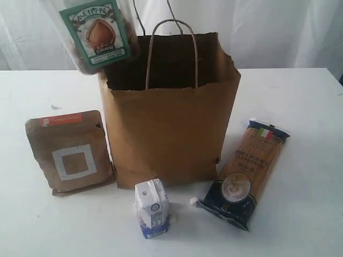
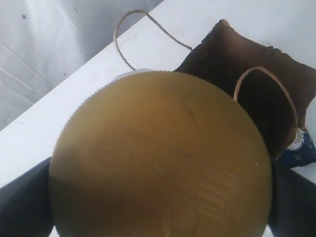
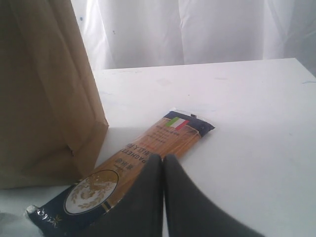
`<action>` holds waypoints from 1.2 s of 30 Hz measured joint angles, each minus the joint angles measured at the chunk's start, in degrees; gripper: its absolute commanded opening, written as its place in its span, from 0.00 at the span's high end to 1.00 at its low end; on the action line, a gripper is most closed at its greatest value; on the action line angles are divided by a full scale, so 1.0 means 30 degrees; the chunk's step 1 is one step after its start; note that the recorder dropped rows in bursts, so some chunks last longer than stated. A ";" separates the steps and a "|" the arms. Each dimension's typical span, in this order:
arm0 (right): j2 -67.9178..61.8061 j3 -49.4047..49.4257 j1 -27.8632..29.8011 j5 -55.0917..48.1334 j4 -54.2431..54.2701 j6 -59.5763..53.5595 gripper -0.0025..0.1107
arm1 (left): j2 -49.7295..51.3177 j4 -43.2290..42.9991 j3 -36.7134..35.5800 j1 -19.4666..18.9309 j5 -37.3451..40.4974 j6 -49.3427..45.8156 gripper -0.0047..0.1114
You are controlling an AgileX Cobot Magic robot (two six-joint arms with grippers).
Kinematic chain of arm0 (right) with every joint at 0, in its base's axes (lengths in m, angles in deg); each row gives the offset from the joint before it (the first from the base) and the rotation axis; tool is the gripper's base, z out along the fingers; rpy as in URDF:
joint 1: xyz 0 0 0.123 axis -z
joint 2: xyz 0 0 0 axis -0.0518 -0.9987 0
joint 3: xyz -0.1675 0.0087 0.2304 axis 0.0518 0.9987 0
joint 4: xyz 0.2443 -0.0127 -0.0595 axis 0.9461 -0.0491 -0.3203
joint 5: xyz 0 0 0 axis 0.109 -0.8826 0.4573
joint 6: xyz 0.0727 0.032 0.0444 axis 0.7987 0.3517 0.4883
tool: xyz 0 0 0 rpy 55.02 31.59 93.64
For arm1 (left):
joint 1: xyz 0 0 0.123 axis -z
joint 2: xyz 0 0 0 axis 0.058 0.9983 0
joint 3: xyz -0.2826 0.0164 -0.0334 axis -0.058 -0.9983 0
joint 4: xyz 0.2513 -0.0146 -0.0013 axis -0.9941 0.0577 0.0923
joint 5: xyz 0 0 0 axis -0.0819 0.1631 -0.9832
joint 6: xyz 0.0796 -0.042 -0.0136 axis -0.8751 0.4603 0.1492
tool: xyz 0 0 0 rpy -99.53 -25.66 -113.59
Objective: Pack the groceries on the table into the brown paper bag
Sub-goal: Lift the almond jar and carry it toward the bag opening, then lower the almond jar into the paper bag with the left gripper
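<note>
Spreading across the whole scene was the plain white surface (image 1: 305, 107), backed by a pale draped curtain (image 1: 268, 32) (creased, softly lit). Near its middle stood the brown paper bag (image 1: 166, 134), mouth open. The spaghetti pack (image 1: 252, 171) lay flat to its right, the kraft pouch (image 1: 69, 152) sat to its left, and the small carton (image 1: 151, 209) stood just in front. Over the bag's left rear corner hung the nut jar (image 1: 96, 32), the left claw (image 2: 158, 197) clamped on it. The right claw (image 3: 163, 160), pressed together, hovered in front of the spaghetti.
</note>
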 measured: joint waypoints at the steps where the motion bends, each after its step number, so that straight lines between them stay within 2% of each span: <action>1: 0.0000 0.0000 0.0000 0.0000 0.0000 0.0000 0.98 | 0.0171 0.0037 0.0000 0.0000 0.0000 -0.0035 0.96; 22: 0.0000 0.0000 0.0000 0.0000 0.0000 0.0000 0.98 | 0.1104 0.4282 0.0000 0.0000 -0.3071 -0.3398 0.96; 36: 0.0000 0.0000 0.0000 0.0000 0.0000 0.0000 0.98 | 0.3556 0.4432 0.0036 0.0152 -0.0327 -0.4546 0.96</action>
